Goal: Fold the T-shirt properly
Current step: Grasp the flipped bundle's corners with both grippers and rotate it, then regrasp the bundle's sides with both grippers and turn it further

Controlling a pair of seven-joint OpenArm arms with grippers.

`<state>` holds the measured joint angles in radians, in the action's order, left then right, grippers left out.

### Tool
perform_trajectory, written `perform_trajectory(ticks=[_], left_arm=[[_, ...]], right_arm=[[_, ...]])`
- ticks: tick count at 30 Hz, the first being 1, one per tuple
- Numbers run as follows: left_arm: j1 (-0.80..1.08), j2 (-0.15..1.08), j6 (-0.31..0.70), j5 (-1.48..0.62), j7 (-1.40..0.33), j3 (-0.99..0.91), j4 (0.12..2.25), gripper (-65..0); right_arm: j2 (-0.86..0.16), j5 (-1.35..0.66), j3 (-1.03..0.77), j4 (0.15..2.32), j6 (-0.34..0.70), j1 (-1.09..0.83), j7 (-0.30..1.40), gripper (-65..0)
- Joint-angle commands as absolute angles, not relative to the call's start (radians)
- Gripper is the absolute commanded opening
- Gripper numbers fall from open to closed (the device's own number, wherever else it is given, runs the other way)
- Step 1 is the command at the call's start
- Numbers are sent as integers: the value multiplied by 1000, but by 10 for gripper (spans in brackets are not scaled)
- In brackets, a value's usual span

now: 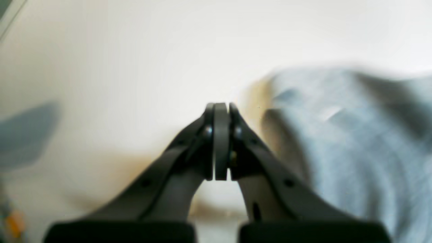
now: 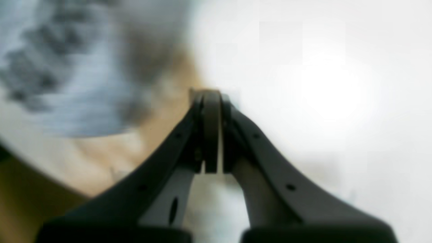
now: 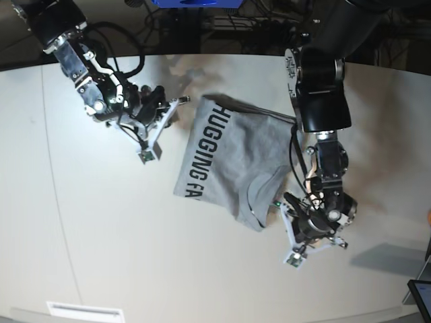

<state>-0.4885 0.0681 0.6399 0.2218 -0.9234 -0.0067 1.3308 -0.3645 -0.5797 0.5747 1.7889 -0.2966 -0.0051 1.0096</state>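
The heather-grey T-shirt (image 3: 236, 161) lies rumpled and partly folded in the middle of the white table (image 3: 101, 235), black lettering showing along its left side. My left gripper (image 3: 283, 205) is shut and empty at the shirt's lower right corner. In the left wrist view its tips (image 1: 221, 105) sit over bare table, with the T-shirt (image 1: 354, 141) just to the right. My right gripper (image 3: 174, 104) is shut on nothing beside the shirt's upper left corner. The right wrist view shows its tips (image 2: 211, 91) next to the blurred T-shirt (image 2: 77, 84).
The table's curved far edge (image 3: 222, 55) runs below cables and a blue object (image 3: 195, 3). A white label (image 3: 84, 311) sits at the near left edge. A dark screen corner (image 3: 421, 294) shows at the lower right.
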Motion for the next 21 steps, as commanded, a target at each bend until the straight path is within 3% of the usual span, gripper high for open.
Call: perform_trajectory(ticks=[1, 11, 15, 21], left_arm=[[-498, 82, 638, 214, -932, -7, 1408, -650], [-31, 125, 698, 214, -1167, -10, 2017, -650], [120, 119, 698, 213, -1164, -13, 2037, -650], [272, 87, 698, 76, -1109, -108, 2041, -650]], right_arm=[[-372, -587, 559, 1808, -303, 10, 995, -635], [-420, -587, 450, 1796, -300, 133, 993, -634], [-410, -587, 453, 1732, -277, 225, 987, -634], [-375, -587, 453, 1601, -96, 326, 926, -637]])
